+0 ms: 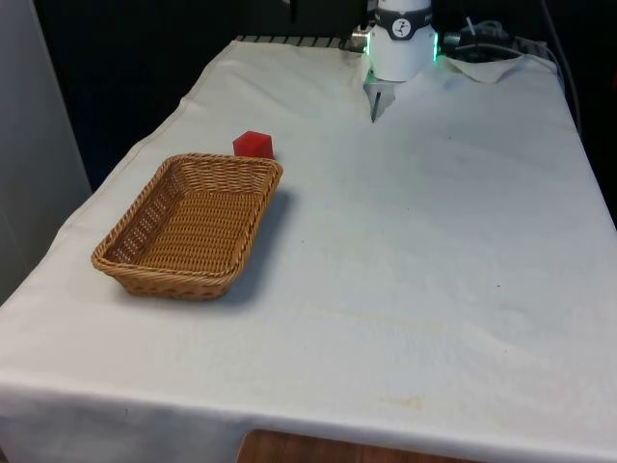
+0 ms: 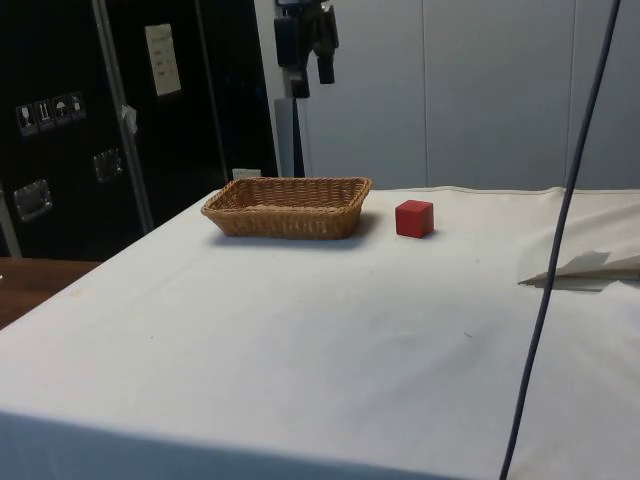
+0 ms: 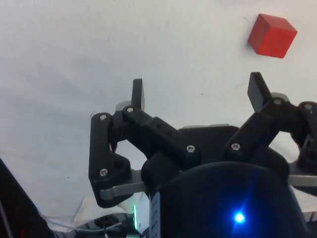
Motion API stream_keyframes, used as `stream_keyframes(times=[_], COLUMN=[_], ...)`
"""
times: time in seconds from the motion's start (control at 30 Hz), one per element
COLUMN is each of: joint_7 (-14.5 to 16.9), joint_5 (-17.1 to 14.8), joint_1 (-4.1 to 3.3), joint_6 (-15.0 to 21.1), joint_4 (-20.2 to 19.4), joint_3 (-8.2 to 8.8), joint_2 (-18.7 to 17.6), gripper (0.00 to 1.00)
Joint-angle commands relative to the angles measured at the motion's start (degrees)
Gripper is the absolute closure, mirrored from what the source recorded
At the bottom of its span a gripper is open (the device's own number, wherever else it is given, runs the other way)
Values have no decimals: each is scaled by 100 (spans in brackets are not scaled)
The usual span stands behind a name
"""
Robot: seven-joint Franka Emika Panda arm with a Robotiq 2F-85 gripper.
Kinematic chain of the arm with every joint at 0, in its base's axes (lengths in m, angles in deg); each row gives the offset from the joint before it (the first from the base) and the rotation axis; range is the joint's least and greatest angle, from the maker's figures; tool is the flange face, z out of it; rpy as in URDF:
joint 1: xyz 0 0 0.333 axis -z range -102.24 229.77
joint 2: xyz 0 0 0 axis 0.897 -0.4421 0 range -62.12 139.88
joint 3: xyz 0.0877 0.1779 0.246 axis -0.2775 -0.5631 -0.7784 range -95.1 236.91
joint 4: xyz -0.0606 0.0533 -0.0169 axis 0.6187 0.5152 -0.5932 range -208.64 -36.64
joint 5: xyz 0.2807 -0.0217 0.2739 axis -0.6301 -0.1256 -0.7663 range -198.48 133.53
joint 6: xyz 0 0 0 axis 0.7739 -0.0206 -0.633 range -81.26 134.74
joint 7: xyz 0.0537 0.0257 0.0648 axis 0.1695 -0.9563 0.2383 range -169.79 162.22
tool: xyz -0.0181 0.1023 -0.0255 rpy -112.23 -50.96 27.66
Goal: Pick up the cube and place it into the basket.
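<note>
A red cube [image 1: 254, 145] sits on the white cloth just beyond the far end of the wicker basket [image 1: 166, 281]; the two are close but apart. In the side view the cube [image 2: 414, 218] stands right of the basket [image 2: 288, 222], which holds nothing. My gripper [image 2: 312, 78] hangs high above the table, well clear of both. In the wrist view it [image 3: 197, 92] is open, nothing between its black fingers [image 3: 137, 93], and the cube [image 3: 272, 35] lies on the cloth off to one side beyond the fingertips.
A crumpled fold of white cloth [image 1: 494, 68] lies at the far end near the robot's base [image 1: 400, 43]. In the side view a thin cable [image 2: 561, 240] hangs down in front of the table, and a raised cloth fold [image 2: 585, 268] sits at the right.
</note>
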Motion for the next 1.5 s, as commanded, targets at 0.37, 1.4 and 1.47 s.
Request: stream_keyframes(times=[0.37,1.4,1.47], joint_7=[269,584,590], joint_5=[-74,11,17], joint_1=[63,138,143], joint_6=[435,733,768], joint_4=[-378,-905,-940], joint_3=[246,905,945], joint_2=[109,178,178], gripper=[0,0,0])
